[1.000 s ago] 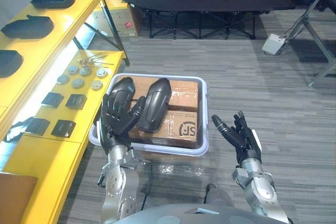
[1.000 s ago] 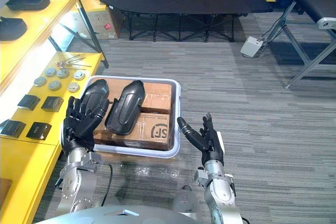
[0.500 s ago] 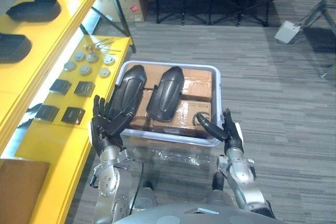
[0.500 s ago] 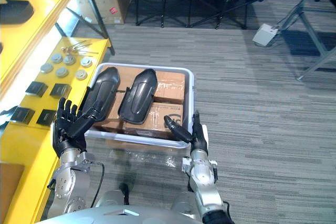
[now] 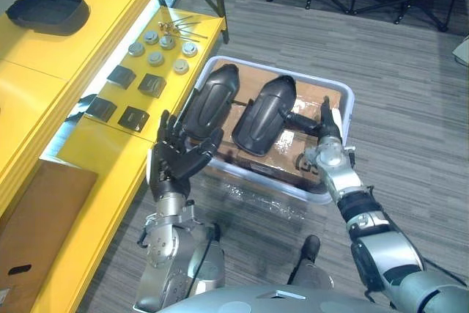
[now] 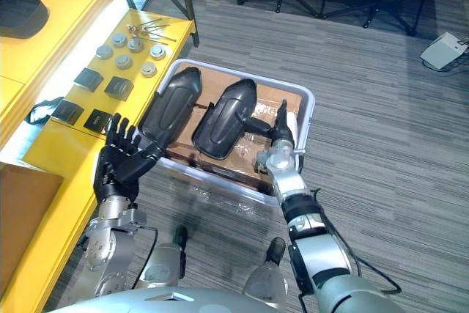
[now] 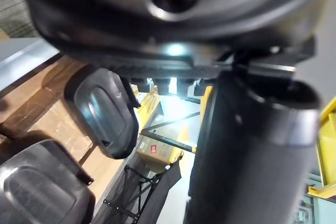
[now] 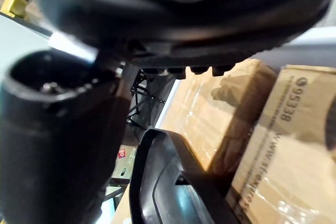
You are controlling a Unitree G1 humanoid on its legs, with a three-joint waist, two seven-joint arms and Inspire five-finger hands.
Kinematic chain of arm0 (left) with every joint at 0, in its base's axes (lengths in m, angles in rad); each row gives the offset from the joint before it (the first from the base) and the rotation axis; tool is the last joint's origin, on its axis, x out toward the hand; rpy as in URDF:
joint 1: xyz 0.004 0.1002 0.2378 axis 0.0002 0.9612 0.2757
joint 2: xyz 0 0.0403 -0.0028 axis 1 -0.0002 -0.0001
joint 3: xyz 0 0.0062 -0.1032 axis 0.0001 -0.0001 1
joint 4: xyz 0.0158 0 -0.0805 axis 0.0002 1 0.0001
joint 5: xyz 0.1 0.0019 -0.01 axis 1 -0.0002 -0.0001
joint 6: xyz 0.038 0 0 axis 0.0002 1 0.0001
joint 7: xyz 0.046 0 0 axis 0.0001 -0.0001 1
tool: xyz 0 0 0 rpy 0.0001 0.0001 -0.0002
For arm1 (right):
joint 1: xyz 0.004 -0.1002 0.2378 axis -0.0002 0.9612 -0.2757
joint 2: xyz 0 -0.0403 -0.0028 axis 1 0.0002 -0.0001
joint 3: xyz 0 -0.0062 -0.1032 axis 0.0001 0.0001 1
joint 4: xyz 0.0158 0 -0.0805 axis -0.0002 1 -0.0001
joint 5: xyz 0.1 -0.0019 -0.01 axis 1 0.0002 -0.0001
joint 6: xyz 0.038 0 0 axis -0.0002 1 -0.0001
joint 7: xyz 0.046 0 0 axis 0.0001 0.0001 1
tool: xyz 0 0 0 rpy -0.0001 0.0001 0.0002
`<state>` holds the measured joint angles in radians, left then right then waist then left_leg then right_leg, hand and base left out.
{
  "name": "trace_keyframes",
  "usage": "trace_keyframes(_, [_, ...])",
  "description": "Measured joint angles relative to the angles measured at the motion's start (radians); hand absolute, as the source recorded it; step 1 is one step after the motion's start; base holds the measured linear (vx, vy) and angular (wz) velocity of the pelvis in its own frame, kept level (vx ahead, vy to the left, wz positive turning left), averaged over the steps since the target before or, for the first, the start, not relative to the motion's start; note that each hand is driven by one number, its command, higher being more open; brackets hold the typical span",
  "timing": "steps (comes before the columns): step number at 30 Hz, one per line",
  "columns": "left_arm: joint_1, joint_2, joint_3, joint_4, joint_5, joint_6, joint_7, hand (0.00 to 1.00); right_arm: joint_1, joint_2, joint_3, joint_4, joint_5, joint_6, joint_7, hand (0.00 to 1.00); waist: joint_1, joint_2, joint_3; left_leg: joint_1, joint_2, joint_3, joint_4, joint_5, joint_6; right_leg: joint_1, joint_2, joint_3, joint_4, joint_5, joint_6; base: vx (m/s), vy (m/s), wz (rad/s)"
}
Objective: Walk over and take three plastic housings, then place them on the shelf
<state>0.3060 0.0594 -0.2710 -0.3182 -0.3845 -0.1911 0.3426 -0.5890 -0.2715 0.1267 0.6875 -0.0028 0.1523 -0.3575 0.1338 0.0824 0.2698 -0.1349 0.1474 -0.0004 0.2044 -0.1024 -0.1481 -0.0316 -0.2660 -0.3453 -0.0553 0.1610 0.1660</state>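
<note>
in the white bin [image 6: 311,102], left housing [image 5: 209,100] and right housing [image 5: 265,111] lie side by side on cardboard boxes [image 5: 315,97]. left hand [image 5: 176,163], fingers spread, hovers at its near left corner; right hand [image 5: 325,144] (fingers straight, empty) at its right edge.

We find open room above the left housing [image 5: 209,100] and the right housing [image 5: 265,113], which lie side by side on cardboard boxes [image 5: 248,82] with a narrow gap between them. The rim of the bin [image 6: 311,110] walls them in. The yellow shelf [image 5: 95,166] stands just beside its left side, and carpeted floor [image 5: 410,108] flanks its right.
</note>
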Motion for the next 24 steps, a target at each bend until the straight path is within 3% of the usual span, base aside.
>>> trace_keyframes(5, [-0.046, 0.003, -0.020, 0.036, -0.004, 0.002, -0.004, 1.00, -0.071, -0.023, 0.008, 0.052, -0.070, 0.048, 0.005, 1.00, 0.000, 0.012, 0.027, -0.002, 0.000, -0.007, -0.014, 0.018, -0.001, -0.002, 0.000, -0.008, 0.001, 0.000, 0.000, -0.02, -0.001, 0.06])
trace_keyframes(11, [-0.074, 0.020, -0.047, 0.047, -0.006, 0.002, 0.002, 1.00, -0.141, -0.048, 0.044, 0.102, -0.148, 0.169, 0.037, 1.00, -0.001, 0.018, 0.062, -0.001, 0.000, -0.011, -0.027, 0.032, -0.003, -0.005, 0.001, -0.013, 0.001, 0.005, -0.005, -0.01, 0.000, 0.02])
trace_keyframes(14, [-0.074, 0.021, -0.047, 0.047, -0.006, 0.002, 0.021, 1.00, -0.158, -0.048, 0.053, 0.102, -0.187, 0.199, 0.060, 1.00, -0.001, 0.018, 0.062, -0.001, 0.000, -0.011, -0.046, 0.046, -0.003, -0.013, 0.002, -0.014, 0.001, 0.008, -0.009, 0.00, 0.000, 0.00])
trace_keyframes(24, [-0.076, 0.021, -0.048, 0.074, -0.006, 0.022, 0.025, 1.00, -0.180, -0.069, 0.149, 0.104, -0.229, 0.206, 0.181, 1.00, 0.001, 0.018, 0.062, 0.002, 0.001, -0.010, -0.054, 0.057, -0.003, -0.015, 0.002, -0.014, 0.000, 0.015, -0.012, 0.00, 0.000, 0.00])
